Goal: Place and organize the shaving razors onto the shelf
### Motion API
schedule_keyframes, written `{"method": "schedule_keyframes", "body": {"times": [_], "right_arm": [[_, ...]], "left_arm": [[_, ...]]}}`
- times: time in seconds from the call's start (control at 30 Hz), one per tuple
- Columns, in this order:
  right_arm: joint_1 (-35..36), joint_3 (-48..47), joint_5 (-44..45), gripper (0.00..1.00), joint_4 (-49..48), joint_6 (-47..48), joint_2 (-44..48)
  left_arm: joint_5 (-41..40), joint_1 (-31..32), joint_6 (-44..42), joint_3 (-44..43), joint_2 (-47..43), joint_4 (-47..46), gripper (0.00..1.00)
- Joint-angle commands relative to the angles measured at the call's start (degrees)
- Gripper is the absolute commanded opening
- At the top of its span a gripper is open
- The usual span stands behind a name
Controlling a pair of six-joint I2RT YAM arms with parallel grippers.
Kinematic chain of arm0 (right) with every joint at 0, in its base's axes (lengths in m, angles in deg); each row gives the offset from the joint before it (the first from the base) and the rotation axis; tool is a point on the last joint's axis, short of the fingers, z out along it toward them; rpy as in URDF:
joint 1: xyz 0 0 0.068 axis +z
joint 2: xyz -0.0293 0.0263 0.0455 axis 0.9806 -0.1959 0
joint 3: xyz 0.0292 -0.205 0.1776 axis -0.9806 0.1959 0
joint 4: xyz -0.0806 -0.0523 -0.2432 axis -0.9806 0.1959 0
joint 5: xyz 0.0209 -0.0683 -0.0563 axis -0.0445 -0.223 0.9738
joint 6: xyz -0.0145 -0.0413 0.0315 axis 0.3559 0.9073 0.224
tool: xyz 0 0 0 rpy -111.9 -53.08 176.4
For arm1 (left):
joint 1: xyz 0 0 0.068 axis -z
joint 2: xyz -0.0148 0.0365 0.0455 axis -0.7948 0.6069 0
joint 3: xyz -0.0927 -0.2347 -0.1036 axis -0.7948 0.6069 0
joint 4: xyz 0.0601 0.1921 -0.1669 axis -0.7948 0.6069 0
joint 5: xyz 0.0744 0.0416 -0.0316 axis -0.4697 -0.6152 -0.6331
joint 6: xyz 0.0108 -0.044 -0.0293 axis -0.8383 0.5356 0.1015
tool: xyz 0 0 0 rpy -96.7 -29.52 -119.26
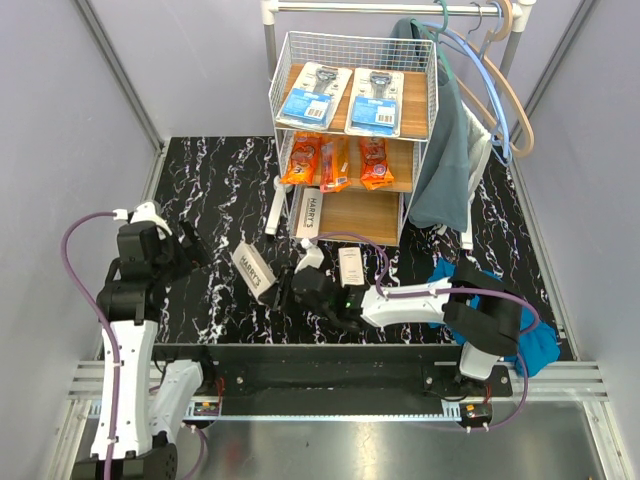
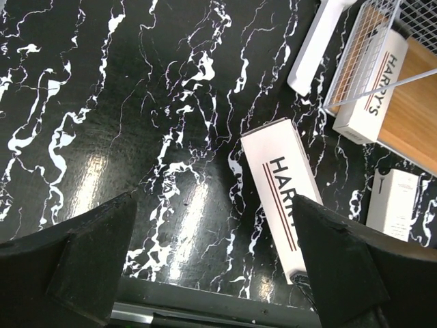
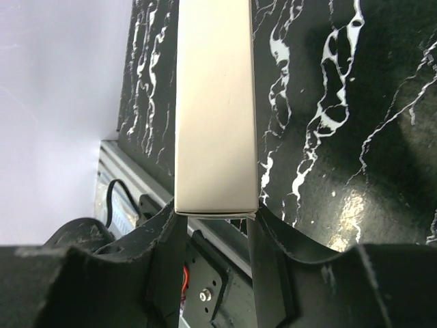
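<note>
The shelf (image 1: 283, 70) stands at the back. Two blue-and-white razor cards (image 1: 313, 95) lie on its top board and three orange bags (image 1: 335, 162) on the middle one. One white HARRY'S box (image 1: 310, 213) lies on the bottom board (image 2: 416, 116). My right gripper (image 1: 283, 291) is shut on the end of another HARRY'S box (image 1: 252, 270) (image 3: 216, 102) (image 2: 280, 191), low over the table. A shorter white box (image 1: 351, 266) (image 2: 395, 201) lies beside it. My left gripper (image 1: 192, 250) (image 2: 212, 273) hangs open to the left of the held box, with nothing between its fingers.
A white clothes rail (image 1: 400, 8) with hangers and a teal garment (image 1: 445, 150) stands behind and right of the shelf. Its white foot (image 1: 274, 212) (image 2: 317, 44) lies left of the shelf. A blue cloth (image 1: 530, 345) lies at the table's right front.
</note>
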Motion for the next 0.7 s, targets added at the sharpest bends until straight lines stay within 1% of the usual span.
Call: {"method": "schedule_keyframes", "body": {"times": [0.0, 0.07, 0.2, 0.37, 0.5, 0.67], "right_arm": [[0.10, 3.51, -0.73, 0.02, -8.16, -2.58, 2.76], [-0.08, 6.32, -1.08, 0.02, -10.80, -4.60, 3.99], [-0.08, 11.33, -0.12, 0.01, -12.82, -7.85, 7.33], [-0.25, 20.73, 4.09, 0.01, -16.78, -10.93, 15.49], [-0.34, 24.87, 6.65, 0.00, -13.45, -10.67, 23.22], [-0.25, 29.00, 11.48, 0.00, -2.47, -10.59, 37.46]], "left_arm": [[-1.19, 0.06, -2.01, -0.78, 0.97, -0.88, 0.99], [-1.19, 0.14, -2.09, -0.70, 0.97, -0.97, 0.99], [1.62, 0.14, -2.62, -0.52, 1.32, -1.58, 0.99], [1.71, 0.06, -2.71, -0.61, 1.94, -1.67, 0.99], [1.62, 0.14, -2.71, -0.43, 2.03, -1.76, 0.99], [1.80, 0.14, -2.71, -0.43, 2.29, -1.93, 0.99]]}}
